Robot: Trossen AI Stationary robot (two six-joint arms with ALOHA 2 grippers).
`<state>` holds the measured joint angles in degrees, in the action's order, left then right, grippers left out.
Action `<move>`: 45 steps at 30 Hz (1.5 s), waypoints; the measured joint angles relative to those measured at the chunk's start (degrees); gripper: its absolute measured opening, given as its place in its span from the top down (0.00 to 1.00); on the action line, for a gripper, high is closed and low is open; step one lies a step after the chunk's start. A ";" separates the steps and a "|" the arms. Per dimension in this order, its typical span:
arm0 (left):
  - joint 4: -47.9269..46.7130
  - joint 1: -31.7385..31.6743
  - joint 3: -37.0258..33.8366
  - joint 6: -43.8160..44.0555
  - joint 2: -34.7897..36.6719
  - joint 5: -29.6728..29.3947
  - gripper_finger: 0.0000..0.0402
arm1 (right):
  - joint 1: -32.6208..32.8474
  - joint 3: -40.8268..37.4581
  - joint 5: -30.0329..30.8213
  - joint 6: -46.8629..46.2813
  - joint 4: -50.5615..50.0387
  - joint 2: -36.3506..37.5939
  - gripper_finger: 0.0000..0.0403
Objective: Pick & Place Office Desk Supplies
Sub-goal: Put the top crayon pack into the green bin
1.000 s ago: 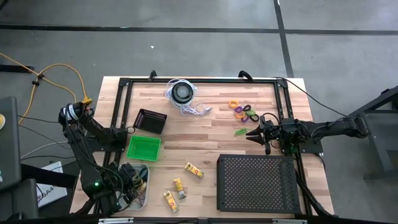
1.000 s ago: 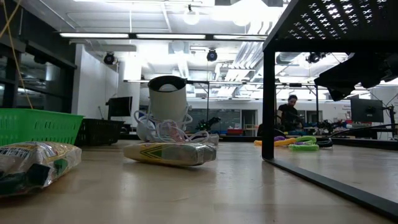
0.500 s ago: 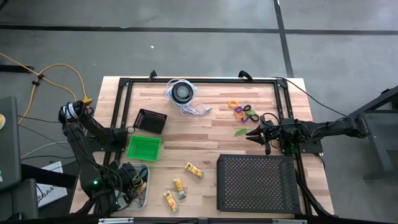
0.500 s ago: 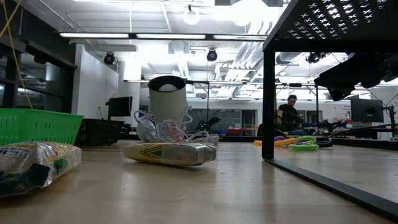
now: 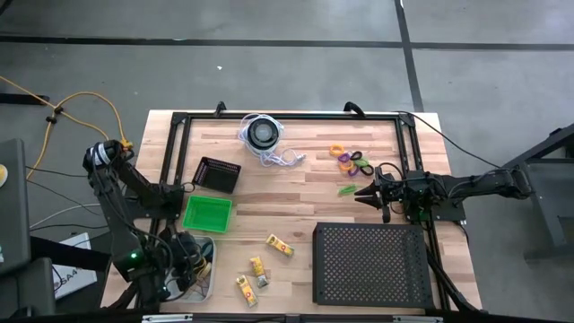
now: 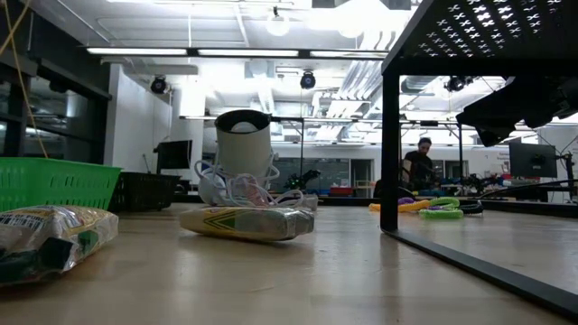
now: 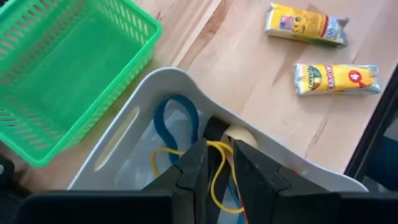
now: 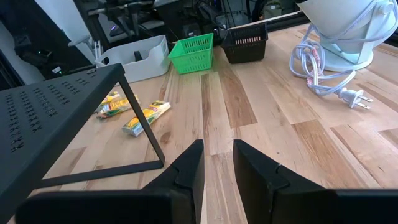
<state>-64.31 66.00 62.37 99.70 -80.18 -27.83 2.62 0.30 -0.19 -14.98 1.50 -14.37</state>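
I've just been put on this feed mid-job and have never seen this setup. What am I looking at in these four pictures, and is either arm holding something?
It's a wooden table with two dark robot arms, each ending in a two-finger gripper. One picture looks straight down from overhead, one looks level across the tabletop, and one comes from each wrist.

The left gripper is over a white bin at the near left corner, its fingers slightly apart astride a yellow rubber band; a grip isn't clear. A blue band lies in there too. Beside the bin sits a green basket, then a small black basket.

The right gripper waits above bare wood, fingers slightly apart, holding nothing, near a cluster of coloured rings.

Also there: yellow packets, a white device with a coiled cord, and a black perforated stand.
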 joint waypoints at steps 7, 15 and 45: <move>0.06 -8.27 0.00 -7.24 0.00 -0.04 0.82 | 0.01 0.00 0.00 0.00 0.00 0.00 0.82; 6.56 -24.37 0.00 -29.53 -0.02 1.07 0.82 | 0.01 0.02 -0.01 0.00 0.01 0.00 0.82; 32.68 -57.52 0.00 -73.93 -3.37 12.07 0.82 | 0.01 0.01 0.01 0.00 0.08 0.00 0.82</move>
<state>-31.63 8.48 62.37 25.77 -83.56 -15.76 2.63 0.31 -0.19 -14.98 1.57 -14.37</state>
